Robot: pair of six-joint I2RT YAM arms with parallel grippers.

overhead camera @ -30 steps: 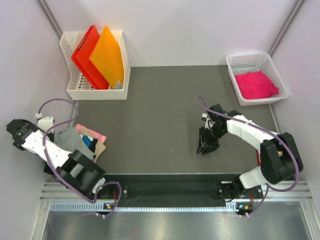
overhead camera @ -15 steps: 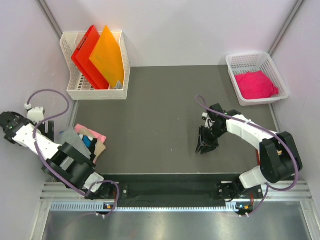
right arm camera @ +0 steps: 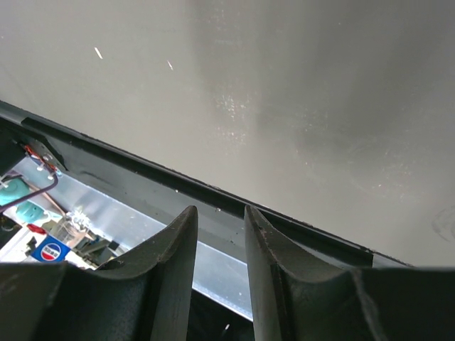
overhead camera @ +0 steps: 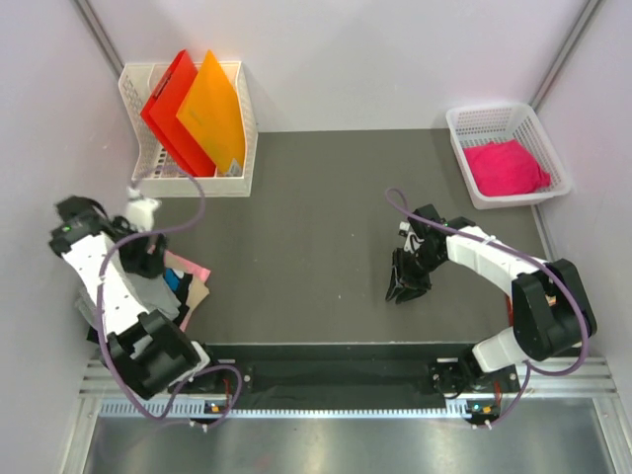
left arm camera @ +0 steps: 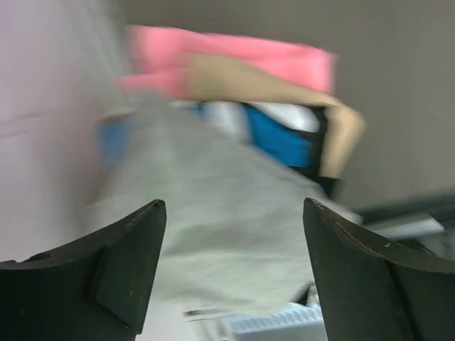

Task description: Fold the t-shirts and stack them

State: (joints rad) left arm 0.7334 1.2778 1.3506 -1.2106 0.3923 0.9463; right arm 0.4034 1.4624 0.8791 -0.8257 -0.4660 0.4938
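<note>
L wrist view was motion-blurred; pile edges read soft. From above, the L arm (overhead camera: 96, 269) hid most of that pile at the counter (overhead camera: 316, 217) near-left edge. L end effector (left arm camera: 233, 212) was released, jaws wide, over the plain soft grey tee (left arm camera: 202, 181). Beyond it lay the black tee (left arm camera: 281, 131) w/ blue-white print, a pale pink layer (left arm camera: 234, 53) and a tan piece (left arm camera: 249, 82), material unclear. R end effector (right arm camera: 220, 213) was empty, fingers slightly parted. Bright pink tee (overhead camera: 506, 166) lay crumpled in the white lattice basket (overhead camera: 494, 120), far right.
</note>
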